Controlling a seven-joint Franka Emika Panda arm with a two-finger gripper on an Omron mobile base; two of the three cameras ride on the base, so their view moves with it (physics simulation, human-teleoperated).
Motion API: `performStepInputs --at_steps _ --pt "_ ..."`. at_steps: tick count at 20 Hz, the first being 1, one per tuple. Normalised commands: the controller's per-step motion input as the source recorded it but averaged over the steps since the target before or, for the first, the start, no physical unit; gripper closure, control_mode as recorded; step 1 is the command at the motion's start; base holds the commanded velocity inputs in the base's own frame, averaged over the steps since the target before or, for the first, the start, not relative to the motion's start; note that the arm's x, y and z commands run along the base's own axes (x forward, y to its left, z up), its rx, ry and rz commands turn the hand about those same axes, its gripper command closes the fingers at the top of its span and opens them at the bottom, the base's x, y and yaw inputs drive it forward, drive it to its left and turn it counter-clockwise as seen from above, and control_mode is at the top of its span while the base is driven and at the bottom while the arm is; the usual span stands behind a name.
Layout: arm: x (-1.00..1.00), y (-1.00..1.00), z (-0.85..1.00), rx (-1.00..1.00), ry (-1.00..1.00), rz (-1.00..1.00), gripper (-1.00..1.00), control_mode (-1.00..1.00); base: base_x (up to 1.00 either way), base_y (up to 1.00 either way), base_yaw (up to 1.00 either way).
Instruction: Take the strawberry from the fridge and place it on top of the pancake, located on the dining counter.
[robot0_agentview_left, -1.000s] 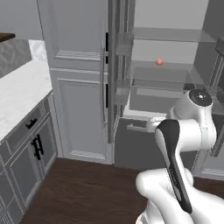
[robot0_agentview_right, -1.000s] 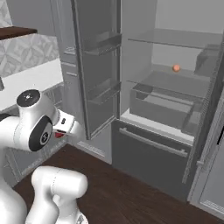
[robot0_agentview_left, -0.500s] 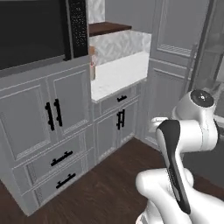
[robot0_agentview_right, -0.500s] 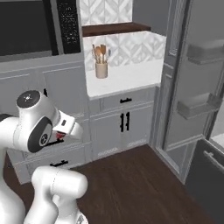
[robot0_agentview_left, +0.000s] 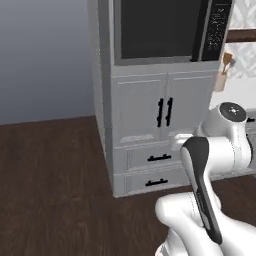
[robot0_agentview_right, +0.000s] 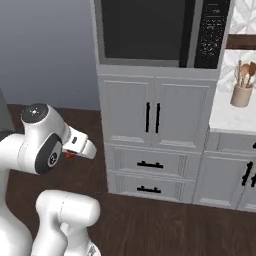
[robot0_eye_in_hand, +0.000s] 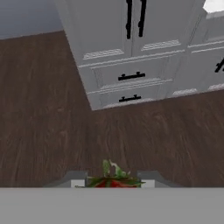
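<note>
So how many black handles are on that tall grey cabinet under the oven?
4. Two upright handles sit side by side where the double doors meet. One short handle is on the upper drawer, another on the lower drawer.

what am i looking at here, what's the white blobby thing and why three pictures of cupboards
The white thing is a robot arm on a driving base in a rendered kitchen. Two pictures come from cameras on the base, behind the arm to its left and right. The third looks from the hand along its claw. All face a tall grey cabinet with black handles and a dark built-in oven above, on a dark wood floor. On the white worktop stands a utensil jar. The claw is shut on a strawberry, red with green leaves.
</note>
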Motion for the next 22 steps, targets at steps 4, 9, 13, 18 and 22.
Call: performStepInputs --at_steps 4,9,13,18,22 --pt "0.0 0.0 0.0 0.0 0.0 0.0 1.0 1.0 0.13 0.95 0.56" --pt "0.0 0.0 0.0 0.0 0.0 0.0 1.0 1.0 0.41 0.97 0.41" --pt "0.0 0.0 0.0 0.0 0.0 0.0 1.0 1.0 0.86 0.81 0.07" --pt "0.0 0.0 0.0 0.0 0.0 0.0 1.0 1.0 1.0 0.64 -0.14" --pt "0.0 0.0 0.0 0.0 0.0 0.0 1.0 1.0 1.0 0.81 -0.3"
